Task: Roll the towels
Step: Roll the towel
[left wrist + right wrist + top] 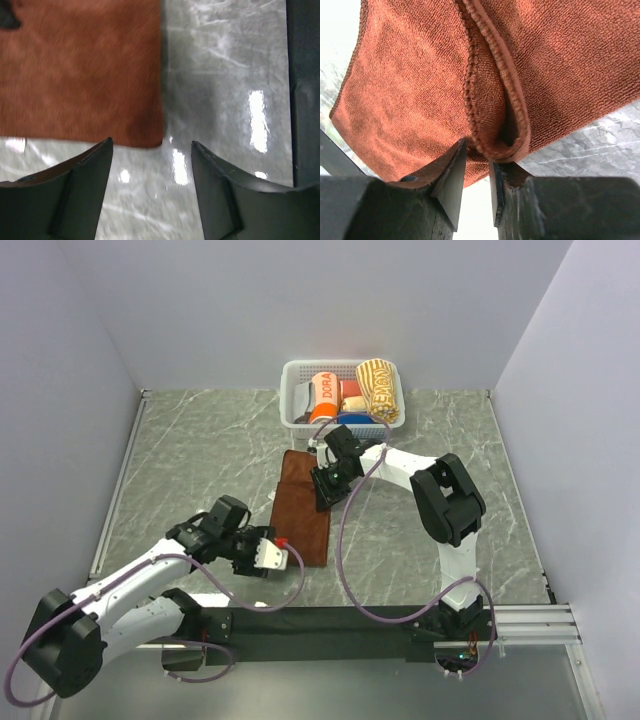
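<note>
The rust-brown towel (300,505) lies flat on the table's middle, long side running near to far. My right gripper (323,490) sits at its right edge. In the right wrist view the jaws (479,152) stand nearly together, pinching a raised fold of the towel's hem (495,125) at their tips. My left gripper (278,554) is open and empty, low at the towel's near left corner (145,135). Its fingertips (102,150) stand just short of that corner. The cream-yellow striped towel (380,390) lies rolled in the white basket (292,390).
The basket at the back also holds the orange "DORA" roll (324,395) and small coloured rolls. A black rail (304,90) runs along the near table edge, close to my left gripper. Grey walls stand on three sides.
</note>
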Available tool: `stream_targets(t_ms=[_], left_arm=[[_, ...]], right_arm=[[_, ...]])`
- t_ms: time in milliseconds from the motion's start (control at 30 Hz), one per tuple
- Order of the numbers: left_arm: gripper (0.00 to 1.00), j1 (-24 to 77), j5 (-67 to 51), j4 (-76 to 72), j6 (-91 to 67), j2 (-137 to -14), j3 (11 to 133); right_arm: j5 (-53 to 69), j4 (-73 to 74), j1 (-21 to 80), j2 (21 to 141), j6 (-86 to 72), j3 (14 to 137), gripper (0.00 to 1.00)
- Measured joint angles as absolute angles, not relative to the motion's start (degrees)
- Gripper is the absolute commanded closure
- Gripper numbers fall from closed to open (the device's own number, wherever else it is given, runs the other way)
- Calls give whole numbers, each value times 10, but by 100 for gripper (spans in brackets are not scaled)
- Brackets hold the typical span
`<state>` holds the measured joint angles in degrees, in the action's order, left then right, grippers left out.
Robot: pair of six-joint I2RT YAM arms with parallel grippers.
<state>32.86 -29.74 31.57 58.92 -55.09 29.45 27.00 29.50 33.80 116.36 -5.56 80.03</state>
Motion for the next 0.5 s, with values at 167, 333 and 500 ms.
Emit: stream_targets(t_ms=[167,333,500], left_arm=[[46,376,-269,252,592,-583,269],[60,396,-240,198,588,-629,249],[84,400,-226,166,587,-658,251]], right_arm=[[267,295,338,1164,-55,801,68],[265,295,338,1163,-53,801,68],[266,296,338,1163,-47,801,69]])
